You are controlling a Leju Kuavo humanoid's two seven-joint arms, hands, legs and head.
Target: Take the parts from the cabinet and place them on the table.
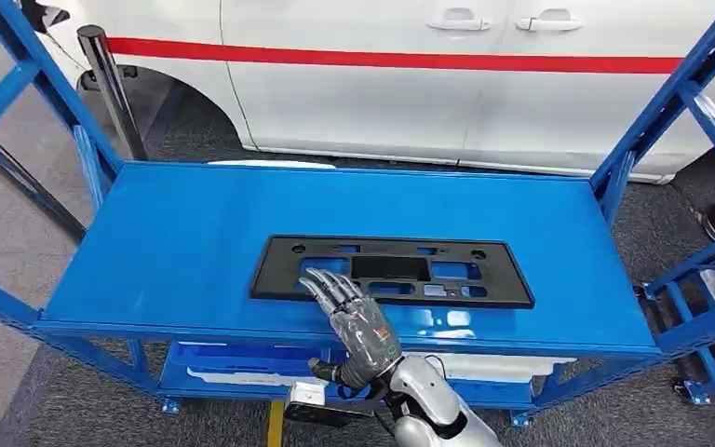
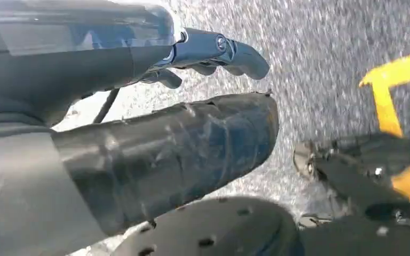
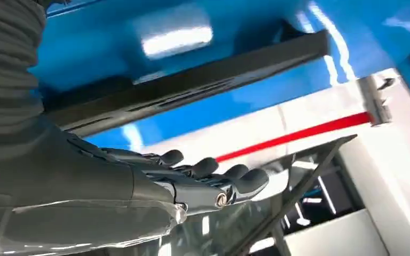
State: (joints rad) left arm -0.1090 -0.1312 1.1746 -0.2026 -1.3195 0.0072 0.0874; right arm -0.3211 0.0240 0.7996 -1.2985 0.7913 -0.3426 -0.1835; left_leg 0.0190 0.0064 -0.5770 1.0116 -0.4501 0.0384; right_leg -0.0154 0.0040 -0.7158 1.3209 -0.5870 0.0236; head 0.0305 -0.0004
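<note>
- Head view: black part (image 1: pixel 391 271) lies flat on the blue surface (image 1: pixel 177 233), near its front edge. Right hand (image 1: pixel 354 321) is above the part's near edge, fingers stretched out and apart, holding nothing.
- Right wrist view: that hand (image 3: pixel 192 181) is flat beside the part (image 3: pixel 192 85); contact with the part can't be told. White car with red stripe (image 3: pixel 299 136) behind.
- Left wrist view: left hand (image 2: pixel 155 106) hangs over grey floor (image 2: pixel 320 53) with a yellow line (image 2: pixel 389 101), fingers loose, empty.

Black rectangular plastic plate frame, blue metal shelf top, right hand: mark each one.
black rectangular plastic plate frame (image 1: pixel 484 272): head view, right end bar.
blue metal shelf top (image 1: pixel 186 233): head view, bare left area.
right hand (image 1: pixel 358 321): head view, back of hand.
</note>
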